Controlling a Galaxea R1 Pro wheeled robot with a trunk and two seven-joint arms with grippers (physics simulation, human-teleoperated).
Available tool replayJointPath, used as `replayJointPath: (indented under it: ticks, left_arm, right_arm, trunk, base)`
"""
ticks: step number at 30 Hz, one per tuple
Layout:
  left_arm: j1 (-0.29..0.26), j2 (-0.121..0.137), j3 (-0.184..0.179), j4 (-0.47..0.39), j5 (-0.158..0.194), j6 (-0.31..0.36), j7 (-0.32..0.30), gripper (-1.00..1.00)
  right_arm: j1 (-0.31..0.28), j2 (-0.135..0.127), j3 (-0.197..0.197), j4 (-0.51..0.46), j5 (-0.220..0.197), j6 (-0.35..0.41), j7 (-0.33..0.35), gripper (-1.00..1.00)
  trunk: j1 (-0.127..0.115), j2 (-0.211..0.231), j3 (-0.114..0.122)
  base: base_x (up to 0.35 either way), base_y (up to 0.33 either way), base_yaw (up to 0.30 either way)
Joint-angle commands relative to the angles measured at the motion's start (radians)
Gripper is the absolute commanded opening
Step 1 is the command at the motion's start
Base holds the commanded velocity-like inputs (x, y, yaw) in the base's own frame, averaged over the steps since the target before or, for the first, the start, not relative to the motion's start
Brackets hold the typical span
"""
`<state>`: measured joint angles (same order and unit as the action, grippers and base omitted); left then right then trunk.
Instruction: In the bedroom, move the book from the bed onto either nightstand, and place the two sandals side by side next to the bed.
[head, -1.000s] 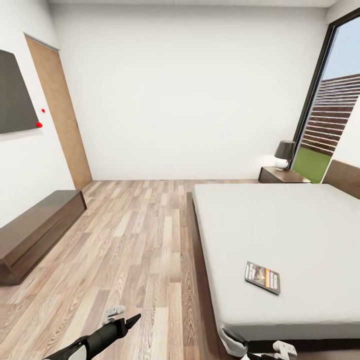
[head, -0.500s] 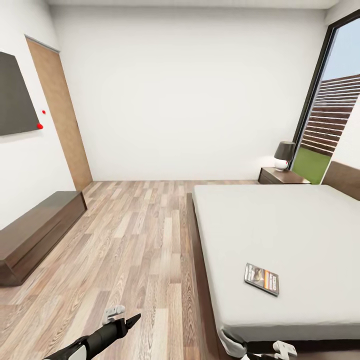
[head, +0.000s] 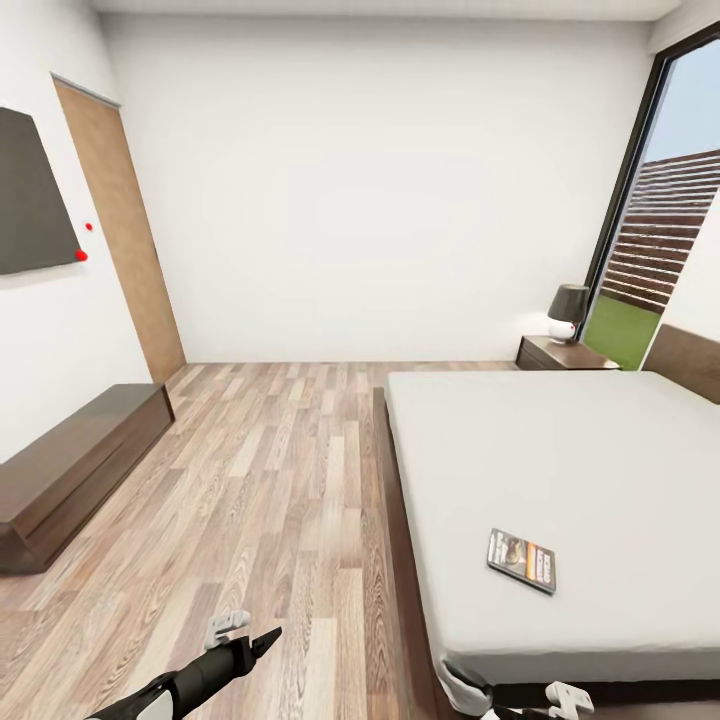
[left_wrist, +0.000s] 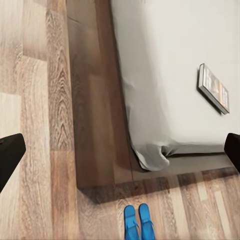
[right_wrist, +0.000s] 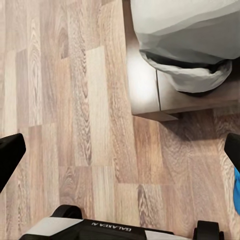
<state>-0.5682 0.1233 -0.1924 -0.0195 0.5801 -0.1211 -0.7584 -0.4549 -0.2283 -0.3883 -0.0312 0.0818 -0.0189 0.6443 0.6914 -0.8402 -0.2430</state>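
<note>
Bedroom (head: 380, 200), white walls, wood-plank floor (head: 270, 480), tall dark-framed window (head: 660, 200) at right with fence and grass behind. Bed (head: 560, 470) fills right half of head view: grey mattress on dark-brown base. Book (head: 522, 560) lying flat on mattress near foot end, toward the floor-side edge; also seen in left wrist view (left_wrist: 214, 88), well in from the mattress corner. Nightstand (head: 562, 353) at far side by headboard, lamp (head: 567, 310) on top. Low dark cabinet (head: 75, 465) along left wall, wooden door (head: 125, 230) beyond it, dark panel (head: 30, 195) on wall. Sandals (left_wrist: 136, 221) on floor just past the bed's foot corner, side by side, touching or nearly. Blue sliver at right wrist view edge (right_wrist: 236, 197), likely a sandal. Left claw (left_wrist: 120, 150) spread, fingertips at frame edges, nothing between. Right claw (right_wrist: 120, 150) spread too, empty, over bare floor beside bed corner.
</note>
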Motion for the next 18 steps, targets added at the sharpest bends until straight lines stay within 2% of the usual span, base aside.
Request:
replayJointPath:
  ticks: [1,18]
  left_arm:
    - [-0.001,0.0,-0.009,0.001,0.004,-0.008,-0.002,1.0]
    - [-0.001,0.0,-0.009,0.001,0.004,-0.008,-0.001,1.0]
  right_arm:
    - [-0.001,0.0,-0.007,0.001,0.009,-0.002,0.003,1.0]
    - [-0.001,-0.001,-0.007,0.001,0.009,-0.002,0.003,1.0]
  trunk:
    - [-0.004,0.006,0.002]
    - [-0.069,0.125,0.055]
  base:
    - [0.0,0.0,0.0]
    - [0.0,0.0,0.0]
